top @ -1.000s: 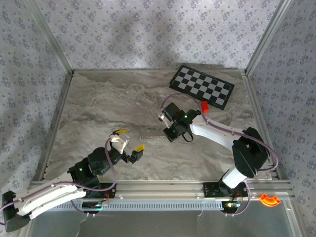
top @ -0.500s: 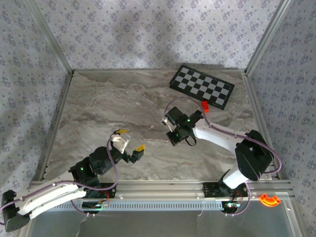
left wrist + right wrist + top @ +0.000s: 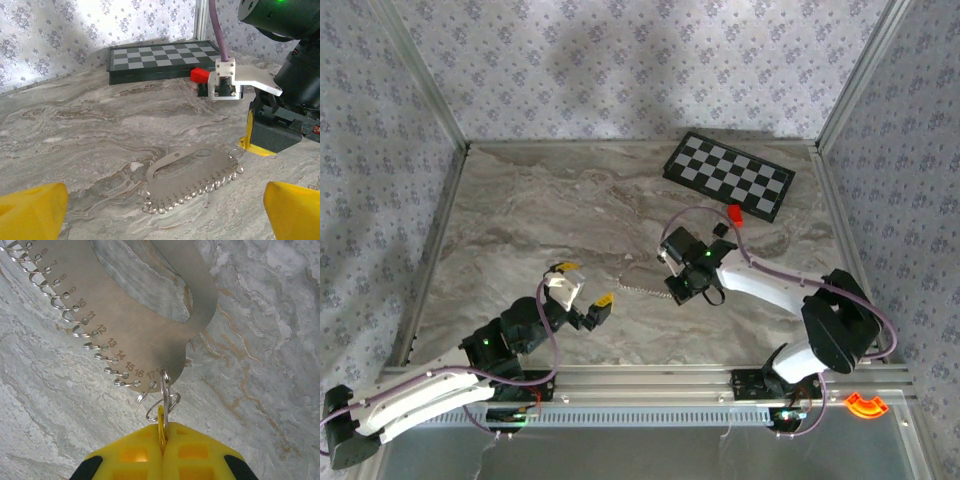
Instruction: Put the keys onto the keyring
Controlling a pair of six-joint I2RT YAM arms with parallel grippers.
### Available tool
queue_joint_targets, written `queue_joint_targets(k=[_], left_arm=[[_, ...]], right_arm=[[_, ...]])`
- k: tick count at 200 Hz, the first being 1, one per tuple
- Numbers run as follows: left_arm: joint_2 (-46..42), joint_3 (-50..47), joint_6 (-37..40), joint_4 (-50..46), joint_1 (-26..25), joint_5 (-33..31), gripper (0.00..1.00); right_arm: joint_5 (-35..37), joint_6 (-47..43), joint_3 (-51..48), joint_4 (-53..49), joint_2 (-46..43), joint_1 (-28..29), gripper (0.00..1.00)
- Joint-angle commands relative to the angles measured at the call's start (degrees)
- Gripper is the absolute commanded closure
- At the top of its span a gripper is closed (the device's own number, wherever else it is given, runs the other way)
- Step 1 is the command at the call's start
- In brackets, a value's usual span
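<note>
The keyring [image 3: 200, 167] is a flat silvery metal plate with an oval slot, numbered holes and a row of small split rings along one edge. It lies flat on the marble table, also seen as a thin toothed strip [image 3: 645, 287] and close up as the plate [image 3: 145, 340]. My right gripper [image 3: 161, 437] is shut on a small ring [image 3: 164, 405] hanging from the plate's end hole; its yellow tip [image 3: 248, 145] is just off the plate's right end. My left gripper [image 3: 584, 284] is open, its yellow fingertips [image 3: 30, 212] wide apart just short of the plate. The keys are out of view.
A checkerboard [image 3: 728, 175] lies at the back right, with a red block [image 3: 734, 214] and a small black block [image 3: 718, 230] just in front of it. Patterned walls close three sides. An aluminium rail [image 3: 650, 378] runs along the near edge.
My right gripper has moved toward the near right, dragging the plate with it by the ring. The left arm has not moved.
</note>
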Motion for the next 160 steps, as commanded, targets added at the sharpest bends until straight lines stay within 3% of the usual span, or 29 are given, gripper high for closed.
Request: queue_joint_targets(k=[1, 160], left_arm=[[-0.82, 1.01, 1.51, 2.73, 0.28, 1.06, 0.0], [-2.7, -1.62, 0.88, 7.58, 0.37, 2.46, 0.0]], right_arm=[[0.42, 1.92, -1.47, -1.12, -1.78, 0.27, 1.0], [-1.08, 8.5, -9.79, -0.11, -7.06, 2.64, 1.0]])
